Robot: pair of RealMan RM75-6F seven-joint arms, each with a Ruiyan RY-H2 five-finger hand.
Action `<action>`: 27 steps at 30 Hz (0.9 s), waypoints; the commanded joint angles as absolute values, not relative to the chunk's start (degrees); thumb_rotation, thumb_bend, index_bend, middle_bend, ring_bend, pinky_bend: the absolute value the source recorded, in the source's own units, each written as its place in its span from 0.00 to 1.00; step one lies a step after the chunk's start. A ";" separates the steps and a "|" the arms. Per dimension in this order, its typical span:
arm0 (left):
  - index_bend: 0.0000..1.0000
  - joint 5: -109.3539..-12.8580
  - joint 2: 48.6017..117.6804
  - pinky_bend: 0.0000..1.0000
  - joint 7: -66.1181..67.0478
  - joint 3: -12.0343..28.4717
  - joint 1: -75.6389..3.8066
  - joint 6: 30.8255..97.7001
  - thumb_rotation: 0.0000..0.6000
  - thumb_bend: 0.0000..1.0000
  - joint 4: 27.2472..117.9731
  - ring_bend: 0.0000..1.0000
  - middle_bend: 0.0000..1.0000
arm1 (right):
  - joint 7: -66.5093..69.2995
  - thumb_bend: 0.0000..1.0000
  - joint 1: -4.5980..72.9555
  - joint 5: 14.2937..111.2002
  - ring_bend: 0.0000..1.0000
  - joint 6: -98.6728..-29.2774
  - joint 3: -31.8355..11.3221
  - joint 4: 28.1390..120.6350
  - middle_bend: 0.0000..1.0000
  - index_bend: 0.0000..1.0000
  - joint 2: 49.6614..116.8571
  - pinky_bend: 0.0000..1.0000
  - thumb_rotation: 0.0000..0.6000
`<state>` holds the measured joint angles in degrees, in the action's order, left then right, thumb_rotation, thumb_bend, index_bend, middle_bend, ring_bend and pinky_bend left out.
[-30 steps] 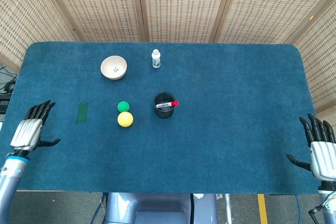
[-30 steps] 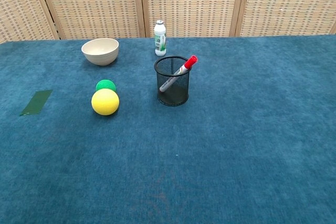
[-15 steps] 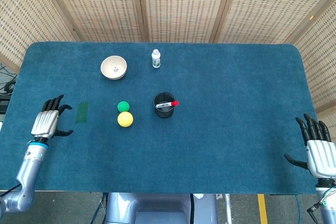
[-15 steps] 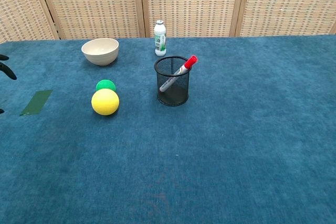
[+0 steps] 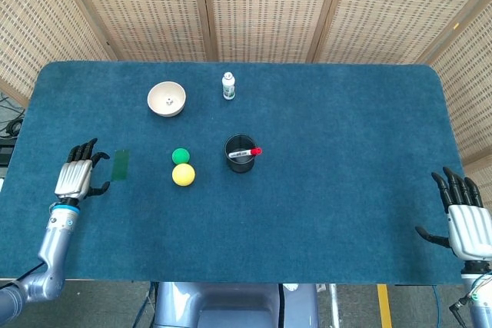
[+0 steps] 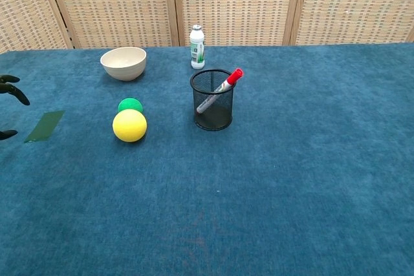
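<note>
Right hand [image 5: 467,224]: near table edge, far right, fingers spread, holding nothing. Left hand [image 5: 75,176]: over the blue table [image 5: 346,190] at left, fingers apart, empty, just beside a green tape strip [image 5: 120,164]. Yellow ball [image 5: 183,175]: touching the green ball [image 5: 181,156] behind it. Black mesh cup [image 5: 239,154]: upright, holds a tilted red-capped marker [image 6: 221,88]. Farther back: cream bowl [image 5: 167,99], small white bottle [image 5: 228,86], upright.

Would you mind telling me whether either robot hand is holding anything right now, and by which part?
Nothing is held. The left robot hand is open beside the green tape patch; the right robot hand is open at the table's edge.
</note>
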<state>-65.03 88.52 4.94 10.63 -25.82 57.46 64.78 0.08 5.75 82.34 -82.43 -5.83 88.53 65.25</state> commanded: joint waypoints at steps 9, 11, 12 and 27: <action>0.29 -64.31 92.01 0.00 3.01 10.54 -26.64 55.40 1.00 0.30 59.75 0.00 0.00 | 0.48 0.00 5.96 82.00 0.00 -81.86 -5.80 88.31 0.00 0.00 65.28 0.00 1.00; 0.29 -64.45 92.76 0.00 2.85 10.56 -26.63 55.79 1.00 0.30 58.67 0.00 0.00 | 0.54 0.00 6.01 81.94 0.00 -81.74 -5.80 88.25 0.00 0.00 65.29 0.00 1.00; 0.29 -64.53 93.19 0.00 2.72 10.59 -26.61 56.04 1.00 0.30 58.02 0.00 0.00 | 0.55 0.00 6.02 81.90 0.00 -81.71 -5.80 88.24 0.00 0.00 65.28 0.00 1.00; 0.29 -63.30 98.02 0.00 3.10 11.76 -27.38 55.47 1.00 0.30 51.02 0.00 0.00 | 0.71 0.00 6.15 81.66 0.00 -81.39 -5.75 88.13 0.00 0.00 65.24 0.00 1.00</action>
<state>-63.26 97.95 3.15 11.75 -27.35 55.53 51.09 0.71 6.15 81.65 -81.38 -5.75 88.13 65.24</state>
